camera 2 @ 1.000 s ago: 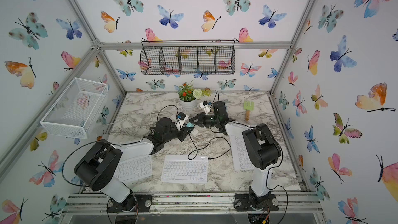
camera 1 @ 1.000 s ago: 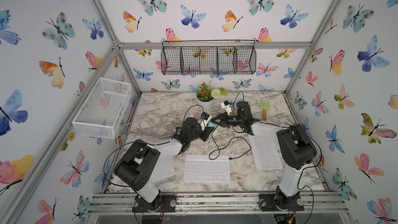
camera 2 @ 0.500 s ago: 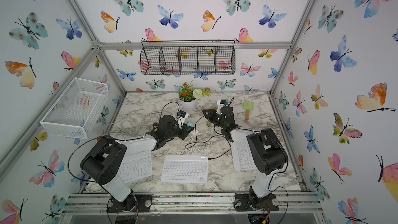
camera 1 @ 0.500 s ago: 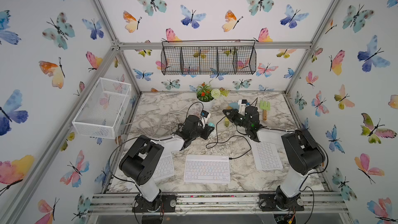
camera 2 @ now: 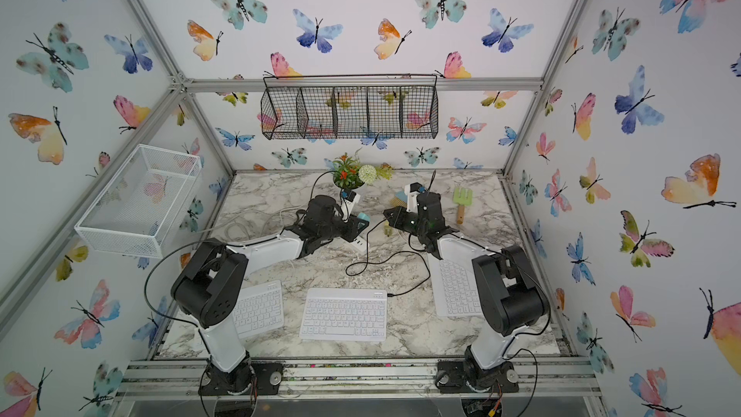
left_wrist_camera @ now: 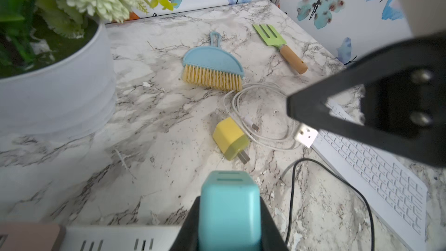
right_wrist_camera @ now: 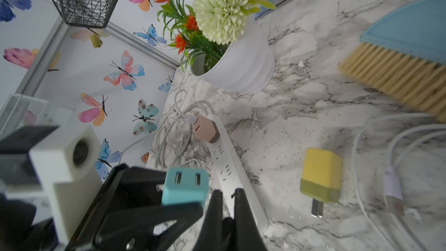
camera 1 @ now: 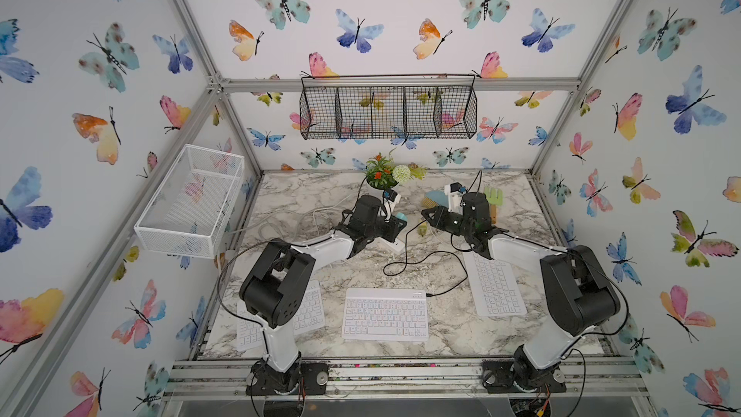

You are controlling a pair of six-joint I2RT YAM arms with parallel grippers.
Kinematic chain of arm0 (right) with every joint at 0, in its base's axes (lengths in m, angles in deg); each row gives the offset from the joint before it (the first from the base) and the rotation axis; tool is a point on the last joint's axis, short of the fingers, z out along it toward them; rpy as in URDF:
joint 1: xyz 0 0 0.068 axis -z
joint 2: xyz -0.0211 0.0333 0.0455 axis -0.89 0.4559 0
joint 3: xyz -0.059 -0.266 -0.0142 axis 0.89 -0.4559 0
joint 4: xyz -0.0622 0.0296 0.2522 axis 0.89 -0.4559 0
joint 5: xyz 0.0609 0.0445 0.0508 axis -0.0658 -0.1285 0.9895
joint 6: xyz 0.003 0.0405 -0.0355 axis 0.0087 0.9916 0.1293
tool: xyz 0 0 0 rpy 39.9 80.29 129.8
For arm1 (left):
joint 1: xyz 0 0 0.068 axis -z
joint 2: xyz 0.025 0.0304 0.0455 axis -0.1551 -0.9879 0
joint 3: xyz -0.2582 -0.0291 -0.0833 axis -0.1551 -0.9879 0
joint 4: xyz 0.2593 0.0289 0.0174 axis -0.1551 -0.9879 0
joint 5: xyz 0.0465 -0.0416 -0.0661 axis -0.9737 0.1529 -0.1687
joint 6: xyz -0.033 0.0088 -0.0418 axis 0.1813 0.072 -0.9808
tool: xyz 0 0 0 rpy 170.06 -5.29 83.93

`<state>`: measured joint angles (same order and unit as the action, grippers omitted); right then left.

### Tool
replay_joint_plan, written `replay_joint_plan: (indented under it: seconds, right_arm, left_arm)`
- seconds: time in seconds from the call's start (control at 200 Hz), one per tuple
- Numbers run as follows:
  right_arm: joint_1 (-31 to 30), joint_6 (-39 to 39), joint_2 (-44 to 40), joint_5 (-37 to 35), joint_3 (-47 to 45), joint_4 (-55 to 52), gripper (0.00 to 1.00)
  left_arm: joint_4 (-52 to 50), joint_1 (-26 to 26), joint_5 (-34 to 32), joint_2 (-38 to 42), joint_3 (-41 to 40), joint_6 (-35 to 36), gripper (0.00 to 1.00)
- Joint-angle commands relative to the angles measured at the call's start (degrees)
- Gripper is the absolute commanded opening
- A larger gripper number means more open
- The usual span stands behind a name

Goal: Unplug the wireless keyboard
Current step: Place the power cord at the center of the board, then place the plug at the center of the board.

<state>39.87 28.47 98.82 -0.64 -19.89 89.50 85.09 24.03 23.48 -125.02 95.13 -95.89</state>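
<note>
- We clamp our left gripper (camera 1: 397, 223) on the teal charger (left_wrist_camera: 229, 204).
- Our right gripper (camera 1: 427, 214) pinches the USB plug (left_wrist_camera: 306, 136) of the black cable (left_wrist_camera: 291, 196).
- That cable reaches the wireless keyboard (camera 1: 385, 314).

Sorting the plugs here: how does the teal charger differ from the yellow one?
The teal charger is clamped in the left gripper; the yellow charger lies loose on the table. The teal charger shows two empty ports; the yellow charger shows bare prongs. Both are small cube-shaped blocks.
</note>
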Motion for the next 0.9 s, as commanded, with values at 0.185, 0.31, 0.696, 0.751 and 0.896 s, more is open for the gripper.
replay_joint_plan:
  seconds: [0.185,0.31,0.696,0.751,0.896]
  right_arm:
    - [0.1,-14.1,-1.5,4.0,-2.7,-10.5,0.02]
    - [0.1,-14.5,-0.5,4.0,-3.9,-9.9,0.02]
    - [0.0,-14.5,5.1,4.3,-4.2,-9.0,0.02]
    - [0.0,-14.4,5.7,4.5,-4.6,-8.8,0.03]
    - [-0.4,-14.6,7.3,4.6,-4.4,-9.4,0.03]
  left_arm:
    - [-11.7,-1.2,1.3,-13.8,16.0,-7.8,0.0]
    - [-9.3,-1.9,1.9,-17.1,17.3,-11.3,0.0]
    - [-15.8,-2.2,-1.4,-25.5,26.6,-16.6,0.1]
    - [-16.3,-2.3,-1.6,-26.0,26.8,-17.2,0.16]
    - [-17.3,-2.7,-1.9,-26.4,26.8,-18.2,0.35]
